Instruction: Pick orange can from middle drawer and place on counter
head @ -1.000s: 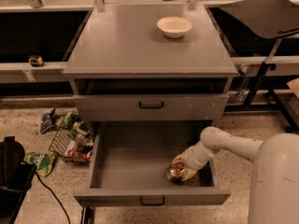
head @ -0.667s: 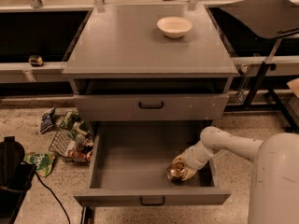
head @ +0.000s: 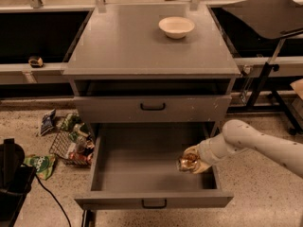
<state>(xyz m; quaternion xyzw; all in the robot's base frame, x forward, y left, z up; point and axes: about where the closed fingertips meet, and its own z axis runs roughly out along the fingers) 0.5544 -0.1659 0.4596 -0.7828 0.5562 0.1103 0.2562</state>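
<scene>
Fingers [head: 194, 152] of the gripper [head: 190, 161] close around one orange can [head: 185, 163], apparently clamped; the tips are hidden behind it. One counter [head: 123, 41]. One middle drawer [head: 142, 174], open, gripper and can at its right side, floor contact unclear. One white bowl [head: 176, 26] on the counter.

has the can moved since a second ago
Yes, slightly. The can now sits higher in view, further from the front wall of the drawer and nearer its right wall, with the gripper at it.
</scene>
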